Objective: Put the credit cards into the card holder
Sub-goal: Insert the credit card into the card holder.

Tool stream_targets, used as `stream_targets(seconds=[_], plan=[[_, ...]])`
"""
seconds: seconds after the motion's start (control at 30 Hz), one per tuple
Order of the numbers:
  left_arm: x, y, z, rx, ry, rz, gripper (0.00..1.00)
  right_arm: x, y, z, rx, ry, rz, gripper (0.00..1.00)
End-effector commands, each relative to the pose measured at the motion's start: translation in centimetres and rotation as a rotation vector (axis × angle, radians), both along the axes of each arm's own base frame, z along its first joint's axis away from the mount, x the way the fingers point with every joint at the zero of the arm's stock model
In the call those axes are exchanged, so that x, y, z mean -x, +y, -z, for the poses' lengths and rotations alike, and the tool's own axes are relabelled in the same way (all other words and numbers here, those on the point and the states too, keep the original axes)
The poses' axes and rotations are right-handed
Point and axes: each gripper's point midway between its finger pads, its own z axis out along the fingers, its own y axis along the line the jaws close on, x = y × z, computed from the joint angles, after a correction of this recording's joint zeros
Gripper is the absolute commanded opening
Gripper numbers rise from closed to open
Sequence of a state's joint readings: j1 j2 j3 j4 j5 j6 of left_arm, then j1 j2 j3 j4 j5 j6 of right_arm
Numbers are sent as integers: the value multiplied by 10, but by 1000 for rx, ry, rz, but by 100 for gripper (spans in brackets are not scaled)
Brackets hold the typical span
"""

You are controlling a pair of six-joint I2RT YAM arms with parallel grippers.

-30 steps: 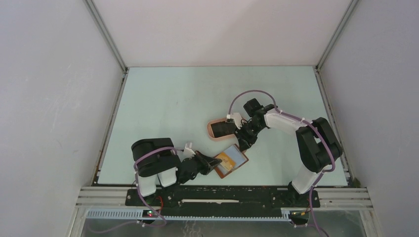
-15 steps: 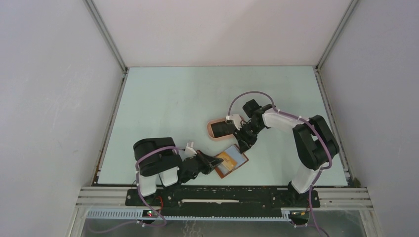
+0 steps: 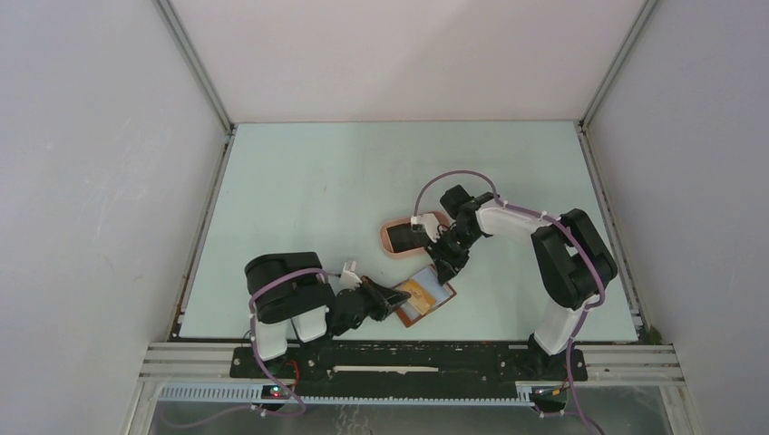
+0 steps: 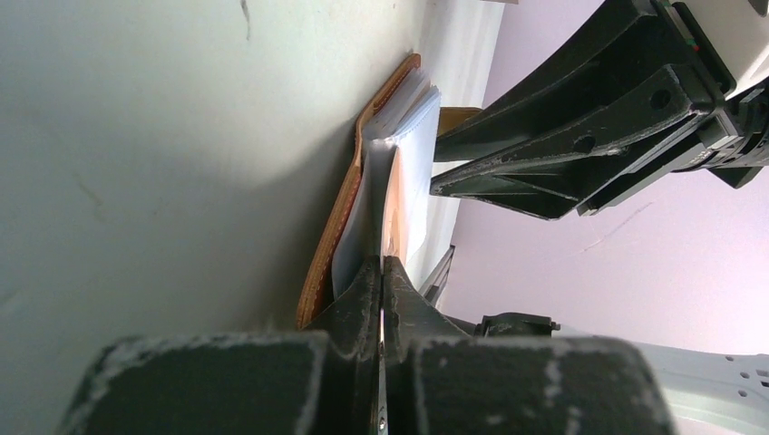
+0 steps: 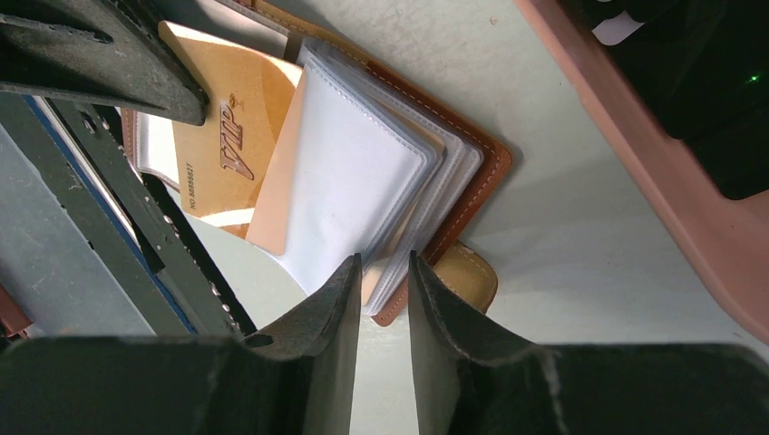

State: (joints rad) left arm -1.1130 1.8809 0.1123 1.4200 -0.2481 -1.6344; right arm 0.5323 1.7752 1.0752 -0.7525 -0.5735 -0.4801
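- Sits nearer holder [image 5: 363, 181] than before: right gripper [image 5: 383, 263], jaws part open astride sleeve edges, clamping nothing.
- Holds gold card: left gripper [image 4: 381, 267], shut tight.
- Could crease sleeves or tug holder free if right jaws close off-line.
- Hides how deep tan card [image 5: 227, 136] sits; black card [image 3: 408, 237] in tray [image 3: 390, 252] barely legible.

You look down on a pale green table [image 3: 308, 181] boxed in by plain white panels: a back wall [image 3: 408, 54], a left wall [image 3: 91, 199] and a right wall [image 3: 698, 181]. Grey metal struts [image 3: 194, 65] run up the two far corners. A silver rail [image 3: 635, 355] crosses the near edge. The light is soft and even, and the shadows are faint.
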Motion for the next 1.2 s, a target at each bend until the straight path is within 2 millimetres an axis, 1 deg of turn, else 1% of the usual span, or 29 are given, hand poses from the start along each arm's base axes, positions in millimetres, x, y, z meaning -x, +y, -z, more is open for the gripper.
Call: stream_targets(seconds=[0.0,0.2,0.37,0.5,0.67,0.8,0.87,1.03,1.17], plan=[[9,-2,12,-26,35,42,0,-1,8,-2,1,-2,-12,33],[8,-2,11,-31,21,43,0,1,9,-1,10,-1,-23,32],[6,-8,11,-38,1,59,0,0,9,-1,11,-3,-22,32],[-1,-12,12,-36,-11,63,0,0,9,-2,9,-5,-23,32],[-7,-12,11,-43,-26,55,0,0,10,-2,8,-3,-23,32],[-10,-11,14,-49,-23,49,0,-1,9,-5,7,-8,-22,35],[-11,-11,17,-54,-19,50,0,-4,9,-10,1,-29,-19,38],[-11,-9,22,-65,-9,47,0,-12,8,-34,-48,-105,-14,48],[-11,-9,21,-65,-9,46,1,-15,7,-48,-83,-168,-22,49]])
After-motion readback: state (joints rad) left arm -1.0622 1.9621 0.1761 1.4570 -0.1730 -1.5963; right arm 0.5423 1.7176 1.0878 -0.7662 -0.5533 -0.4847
